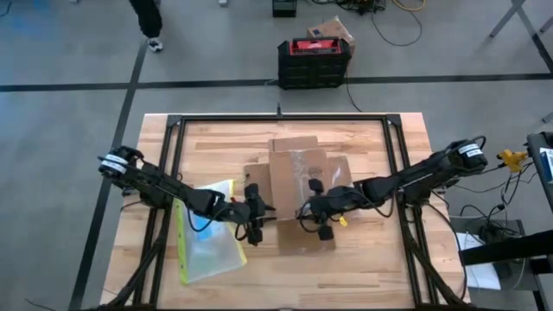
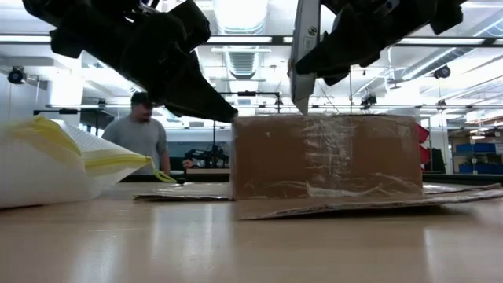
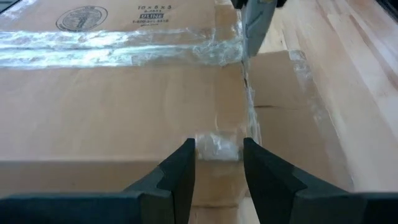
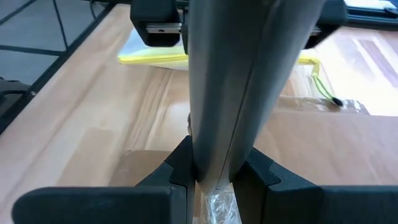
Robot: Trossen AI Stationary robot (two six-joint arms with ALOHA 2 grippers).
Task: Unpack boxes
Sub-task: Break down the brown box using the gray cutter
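A: Carton (image 1: 298,183) first: where does it sit for you?

B: Mid-table, flat on the wood, its flaps splayed out around it and shiny tape (image 3: 118,50) crossing the top. You have the left gripper (image 1: 257,212) at its left edge, fingers (image 3: 177,171) parted on either side of a taped seam, gripping nothing. The right gripper (image 1: 318,212) is above the carton, pinched on a flat grey blade (image 4: 233,87) whose tip points down at the lid.

A: How will it handle?

B: I'd judge it light and fairly stiff, but the board will buckle if you press hard. The tape looks slick, so don't rely on it for grip. Brace a bare cardboard edge or corner with your left, and let the blade follow the seam. The yellow-edged pouch (image 1: 207,233) lies just beside your left arm.
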